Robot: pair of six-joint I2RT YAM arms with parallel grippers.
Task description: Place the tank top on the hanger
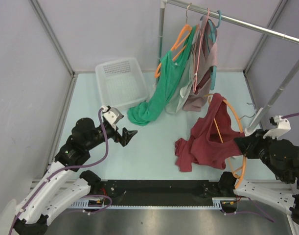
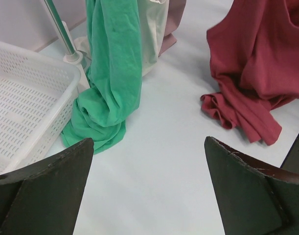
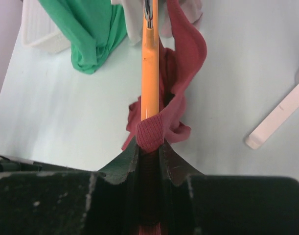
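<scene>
The maroon tank top [image 1: 205,139] hangs partly over the bare orange hanger [image 1: 240,147] at the right, and its lower part is bunched on the table. My right gripper [image 1: 240,143] is shut on the hanger's arm together with a tank top strap [image 3: 150,132]. The orange hanger [image 3: 149,63] runs straight up from the jaws in the right wrist view. My left gripper [image 1: 128,135] is open and empty, high over the table at the left. In the left wrist view the tank top [image 2: 259,63] lies at the upper right, beyond the open fingers [image 2: 242,191].
A white basket [image 1: 121,81] stands at the back left. A long green garment [image 1: 161,93] on an orange hanger, a pale pink garment [image 1: 203,73] and a teal hanger hang from the metal rail [image 1: 247,23]. The rail's white leg [image 1: 266,110] stands at the right.
</scene>
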